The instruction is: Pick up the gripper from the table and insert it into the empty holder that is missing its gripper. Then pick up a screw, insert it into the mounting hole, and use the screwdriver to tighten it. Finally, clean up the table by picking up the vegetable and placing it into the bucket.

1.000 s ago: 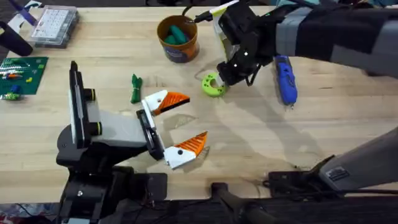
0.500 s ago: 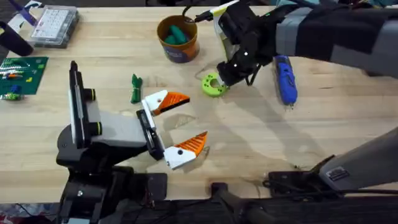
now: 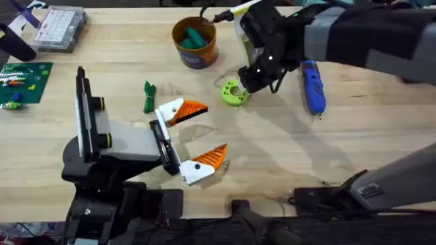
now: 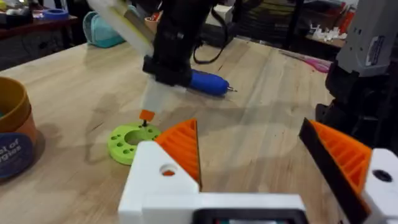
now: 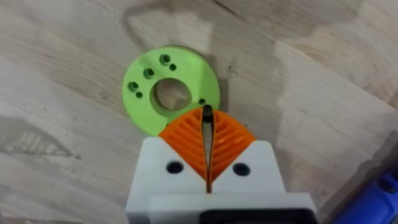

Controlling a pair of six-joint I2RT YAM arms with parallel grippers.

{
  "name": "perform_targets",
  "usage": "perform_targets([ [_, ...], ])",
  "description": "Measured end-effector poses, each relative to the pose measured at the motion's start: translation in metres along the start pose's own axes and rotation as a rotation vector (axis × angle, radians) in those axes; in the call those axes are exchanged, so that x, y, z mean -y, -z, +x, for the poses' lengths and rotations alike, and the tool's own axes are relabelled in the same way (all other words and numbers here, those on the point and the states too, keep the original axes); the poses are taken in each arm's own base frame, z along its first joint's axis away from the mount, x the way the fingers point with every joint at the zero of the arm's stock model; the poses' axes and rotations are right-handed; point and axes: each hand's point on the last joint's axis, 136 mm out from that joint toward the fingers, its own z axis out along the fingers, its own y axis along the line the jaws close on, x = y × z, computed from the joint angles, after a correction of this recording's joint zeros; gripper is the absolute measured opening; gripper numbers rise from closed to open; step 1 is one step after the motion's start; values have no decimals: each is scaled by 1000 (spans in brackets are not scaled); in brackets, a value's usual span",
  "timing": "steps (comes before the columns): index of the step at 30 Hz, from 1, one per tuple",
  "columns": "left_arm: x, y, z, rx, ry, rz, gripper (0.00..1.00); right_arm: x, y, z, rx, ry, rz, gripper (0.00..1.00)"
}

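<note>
- The right gripper (image 3: 246, 85) (image 5: 207, 118) (image 4: 146, 115) is pinched narrow, its orange pads pressed together on a thin dark screw (image 5: 207, 117) at their tip, just over the lime green ring (image 3: 234, 93) (image 5: 171, 96) (image 4: 127, 142).
- The left gripper (image 3: 214, 129) (image 4: 249, 134) is spread wide and holds nothing, pointing toward 3 o'clock.
- Its two white, orange-tipped fingers (image 3: 178, 109) both stand at the black holder (image 3: 163, 139); whether the nearer one is fully seated cannot be told.
- The vegetable (image 3: 148, 97) lies on the table (image 3: 272, 156) at 9 o'clock from the ring, just beside the farther finger.
- The bucket (image 3: 194, 54) (image 4: 12, 143) stands upright at 11 o'clock from the ring, something green inside.
- The screwdriver (image 3: 312, 85) (image 4: 208, 82) lies flat at 3 o'clock from the ring, beyond the right gripper.
- A clear parts box (image 3: 60, 27) sits at the table's far-left corner.
</note>
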Motion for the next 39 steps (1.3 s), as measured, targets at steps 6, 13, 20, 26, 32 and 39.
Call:
perform_targets([
  [6, 0, 0, 0, 0, 0, 0, 986, -1, 39, -14, 112, 0, -9, 7],
  [13, 0, 0, 0, 0, 0, 0, 986, -1, 84, -17, 205, 0, -17, 7],
  [20, 0, 0, 0, 0, 0, 0, 986, 0, 117, 4, 175, 0, -14, 7],
  [26, 0, 0, 0, 0, 0, 0, 986, -4, 152, -9, 210, 16, -19, 7],
  [32, 0, 0, 0, 0, 0, 0, 986, -45, 198, -33, 324, 157, -99, 7],
  [39, 0, 0, 0, 0, 0, 0, 986, -88, 198, -31, 237, 301, -146, 7],
])
